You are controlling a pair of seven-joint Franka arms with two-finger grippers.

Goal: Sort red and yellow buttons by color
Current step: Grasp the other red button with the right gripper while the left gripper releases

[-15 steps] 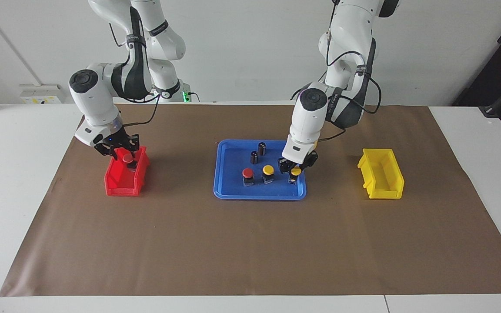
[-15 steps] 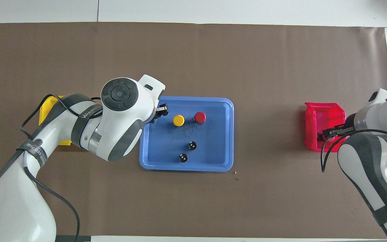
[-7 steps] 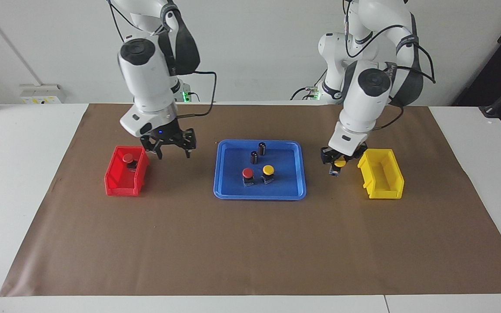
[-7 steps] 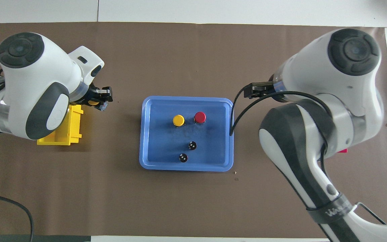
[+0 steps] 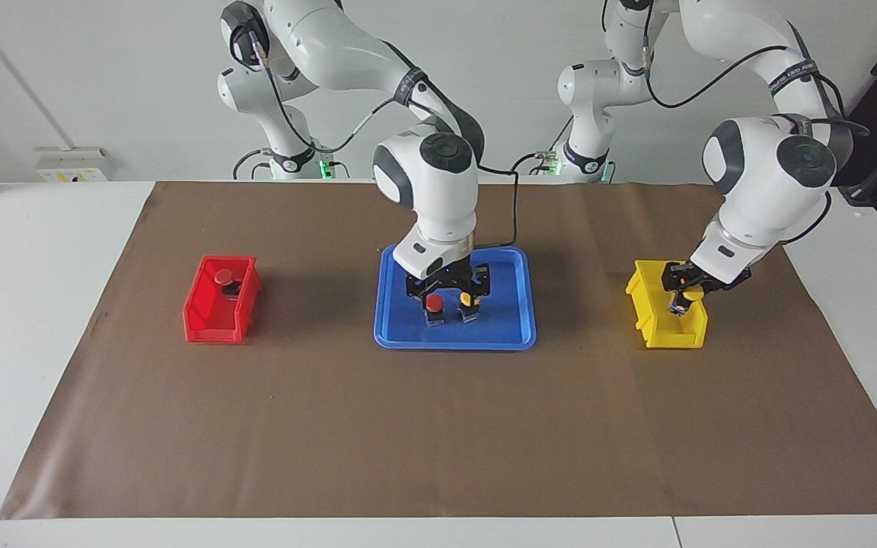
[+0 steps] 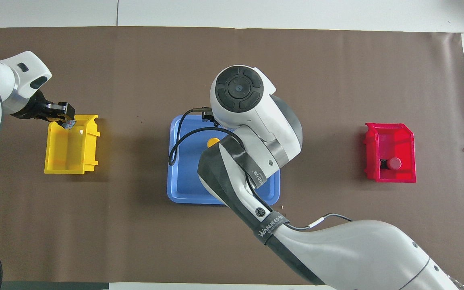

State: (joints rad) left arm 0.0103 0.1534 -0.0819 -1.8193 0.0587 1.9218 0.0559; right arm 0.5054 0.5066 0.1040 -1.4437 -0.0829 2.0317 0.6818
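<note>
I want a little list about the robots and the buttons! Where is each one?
left hand: over the yellow bin, holding a yellow button
right hand: low over the blue tray, fingers open, above the tray's buttons
red button in tray: standing beside the tray's yellow button
other red button: lying in the red bin
bins: red at the right arm's end of the table, yellow at the left arm's end
</note>
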